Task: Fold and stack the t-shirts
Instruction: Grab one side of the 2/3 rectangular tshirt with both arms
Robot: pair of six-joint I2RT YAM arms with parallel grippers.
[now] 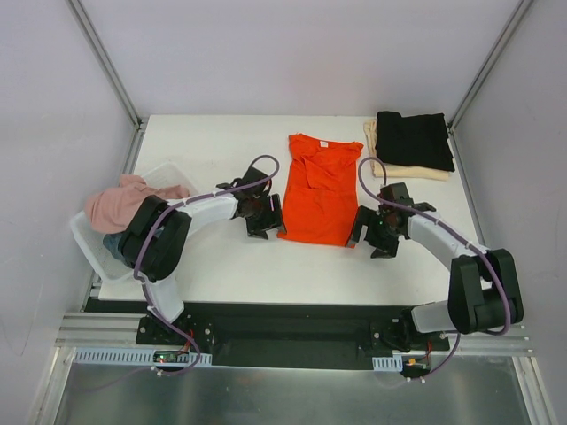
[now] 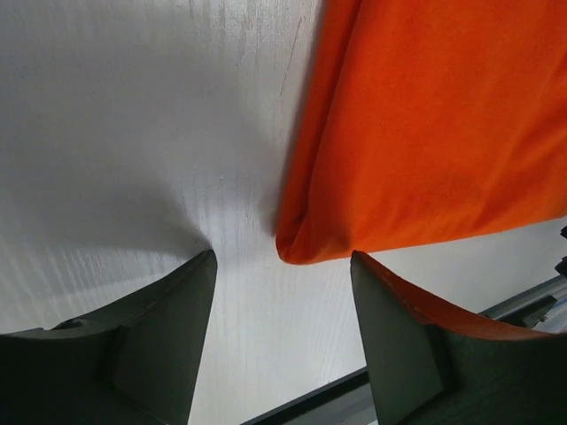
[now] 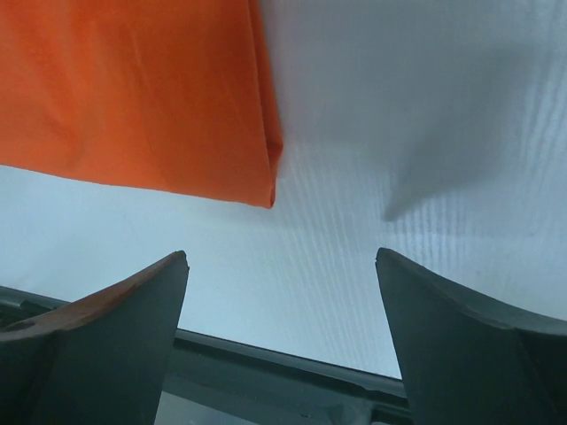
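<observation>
At the far left a white tub [image 1: 84, 239] sits at the edge of the bench [image 1: 213, 142]. A dusty pink t-shirt [image 1: 120, 202] is heaped over its rim, with a grey-blue t-shirt [image 1: 113, 245] showing beneath it.

The left claw [image 2: 283, 255] sits low over the bench just beside the near-left corner of the orange-red t-shirt [image 1: 319, 190]. Its jaws stand apart and grip nothing. In the left wrist view the bench between them is bare, and the shirt's folded corner lies just ahead of the gap, nearer the finger on the right of that view. Whether cloth and finger touch there, I cannot tell.

The orange-red t-shirt lies flat in the middle of the bench, neck toward the far side and hem toward the arms. Its long sides are turned in, so it forms a narrow panel between the two claws.

The right claw [image 3: 283, 253] mirrors the left at the near-right corner of the hem. Its jaws are wide apart and empty. The right wrist view shows the corner ahead of the gap — off toward the finger on the left of that view, and clear of both fingers.

At the far right corner of the bench, well apart from both claws, a folded black t-shirt [image 1: 412, 137] rests on a folded cream-beige t-shirt [image 1: 416, 171] — the cream edge shows along the near and left sides.
</observation>
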